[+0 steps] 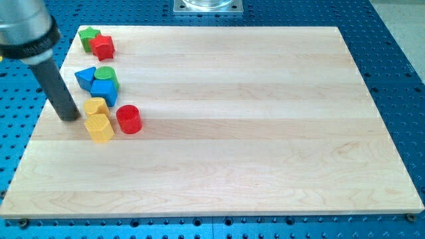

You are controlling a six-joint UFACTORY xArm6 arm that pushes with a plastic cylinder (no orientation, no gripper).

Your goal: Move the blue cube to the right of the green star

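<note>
1. Blue perforated metal (pixel 398 40) with rows of small holes surrounds the desk (pixel 232 133) on every side, and its near strip lies closest to the camera; at the far edge a grey metal plate (pixel 208 6) shows.
2. Pale wooden boards with a fine grain make up the desk, a wide rectangle, smooth and matte.
3. Eight small blocks, plain and solid-coloured, all sit at the left part of the desk.
4. Two are green: the green star (pixel 87 36) at the far left, and a green cylinder (pixel 107 75) nearer.
5. Two are red: a red star (pixel 103 46) touching the green star on its right near side, and a red cylinder (pixel 129 119) standing upright.
6. Two are blue: a blue triangle (pixel 84 78) and the blue cube (pixel 104 91), which lies just near of the green cylinder, well apart from the green star.
7. Two are yellow: a yellow block (pixel 95 105) and a yellow hexagonal block (pixel 99 128), touching each other, left of the red cylinder.
8. No hand is on the arm: a dark round rod ends in my tip (pixel 69 118), resting just left of the yellow blocks and holding nothing.
</note>
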